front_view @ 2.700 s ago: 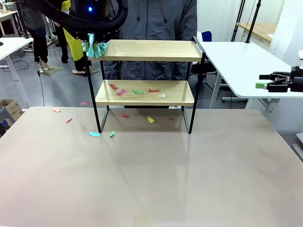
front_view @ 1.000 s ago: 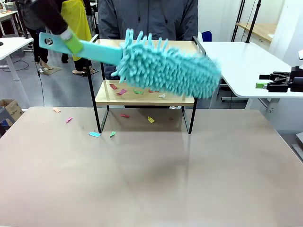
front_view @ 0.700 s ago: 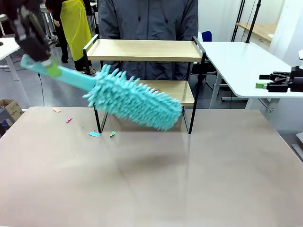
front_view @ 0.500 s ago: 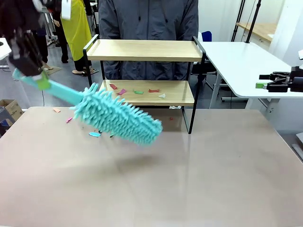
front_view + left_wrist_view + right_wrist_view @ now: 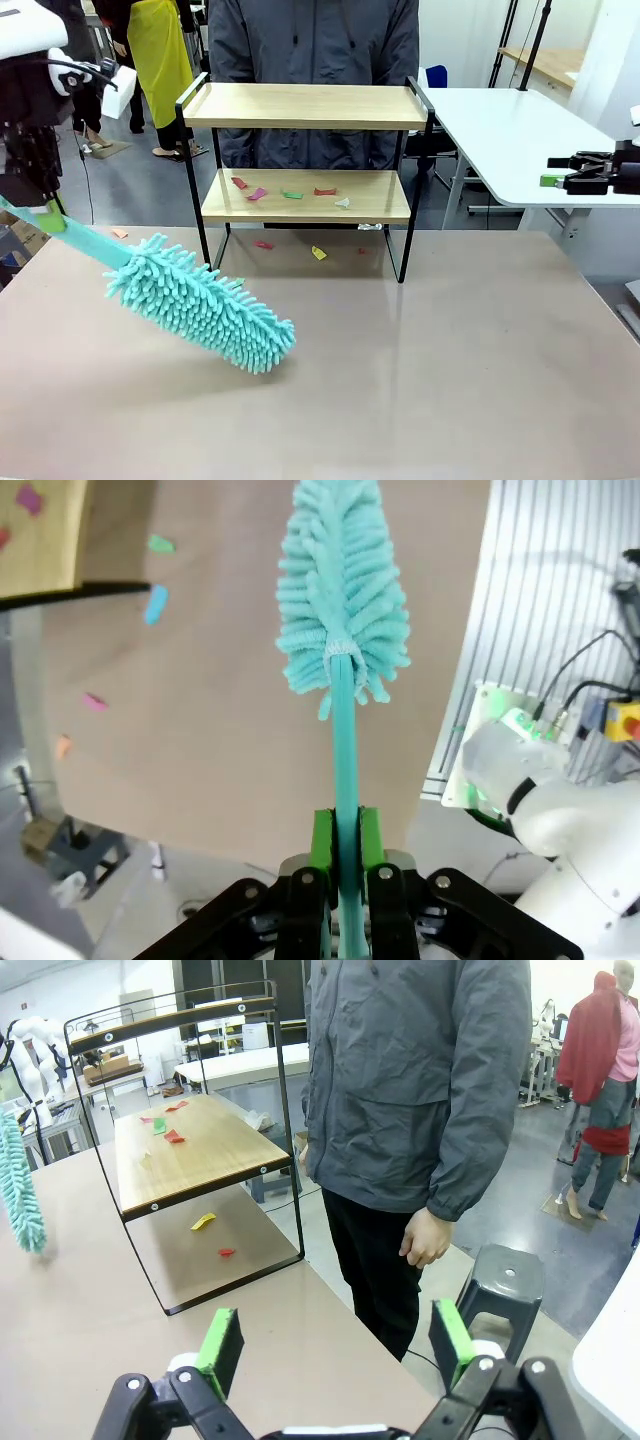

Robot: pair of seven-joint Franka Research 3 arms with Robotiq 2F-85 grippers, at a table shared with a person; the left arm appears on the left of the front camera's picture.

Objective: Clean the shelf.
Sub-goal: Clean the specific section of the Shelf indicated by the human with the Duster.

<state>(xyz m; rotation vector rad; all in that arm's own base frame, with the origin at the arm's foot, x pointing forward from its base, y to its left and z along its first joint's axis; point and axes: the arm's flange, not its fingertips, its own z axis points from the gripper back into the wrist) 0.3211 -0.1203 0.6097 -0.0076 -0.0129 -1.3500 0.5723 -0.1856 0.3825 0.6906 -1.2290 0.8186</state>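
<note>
The shelf (image 5: 300, 106) stands mid-table at the far side, its lower board (image 5: 372, 198) strewn with coloured paper scraps (image 5: 291, 193). My left gripper (image 5: 44, 212) is at the table's left edge, shut on the handle of a turquoise fluffy duster (image 5: 200, 315), whose head slants down over the tabletop in front of the shelf's left half. In the left wrist view the green pads (image 5: 322, 838) clamp the duster (image 5: 343, 600) handle. My right gripper (image 5: 560, 170) hangs open beyond the table's right side. In the right wrist view the right gripper (image 5: 335, 1345) is open with nothing between its pads, and the shelf (image 5: 200, 1150) stands ahead.
A person (image 5: 315, 50) in a grey jacket stands behind the shelf, hand (image 5: 428, 1238) hanging down. More scraps lie on the table under the shelf (image 5: 318, 253) and to its left (image 5: 120, 233). A white table (image 5: 510, 130) stands at the right and a stool (image 5: 510, 1280) near the person.
The left arm has swung the duster from in front of the shelf down and left until its head hangs over the tabletop. The right arm has not moved.
</note>
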